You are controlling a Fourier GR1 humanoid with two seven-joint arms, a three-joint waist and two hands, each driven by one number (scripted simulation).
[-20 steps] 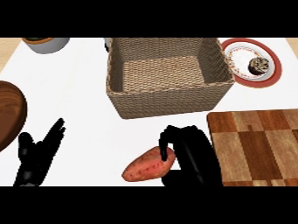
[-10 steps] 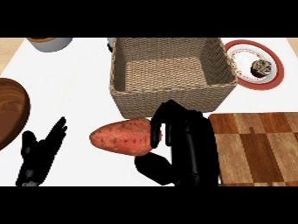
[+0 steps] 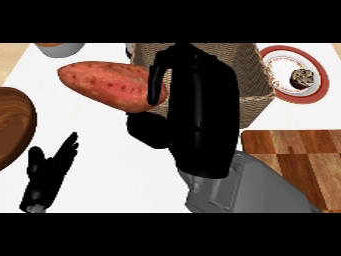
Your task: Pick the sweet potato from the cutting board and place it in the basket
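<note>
reddish, speckled sweet potato (image 3: pixel 114 89) is carried at ten o'clock of the wicker basket (image 3: pixel 256 102), one end pinched in the curled right hand (image 3: pixel 195 115). it looks dense, rigid and long, so likely to pivot; a middle hold suits better. left hand (image 3: pixel 49 172) rests open at seven o'clock.

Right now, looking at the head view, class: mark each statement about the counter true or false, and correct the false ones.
1. The right hand holds the sweet potato. True.
2. The sweet potato lies on the cutting board. False: it is lifted, left of the basket.
3. The left hand holds a bowl. False: it is open and holds nothing.
4. A red-rimmed plate sits right of the basket. True.
</note>
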